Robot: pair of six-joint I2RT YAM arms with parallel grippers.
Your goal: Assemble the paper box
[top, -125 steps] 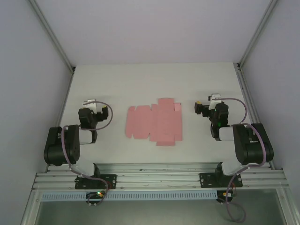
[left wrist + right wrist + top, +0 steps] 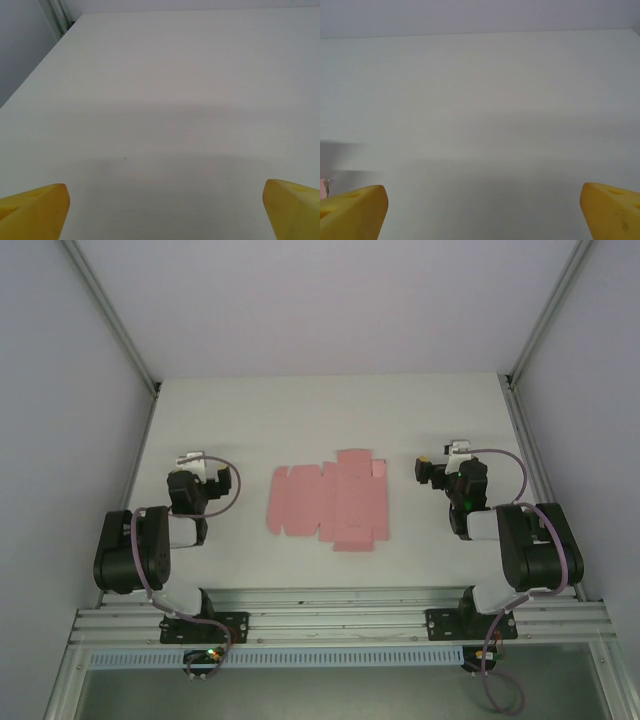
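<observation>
my left gripper (image 2: 162,210) gapes wide and empty over bare table (image 2: 165,100), i judge to leave the sheet free. the paper box (image 2: 330,500) lies flat and unfolded between my grippers, long axis running from one toward the other. my right gripper (image 2: 482,210) is wide and empty, with the sheet off to its left.

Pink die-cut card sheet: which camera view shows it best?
Top external: the flat pink die-cut card sheet lies whole, tabs and all, on the white table. The right wrist view catches a tiny pink sliver at its left border, probably the sheet's edge. The left wrist view faces tabletop.
</observation>
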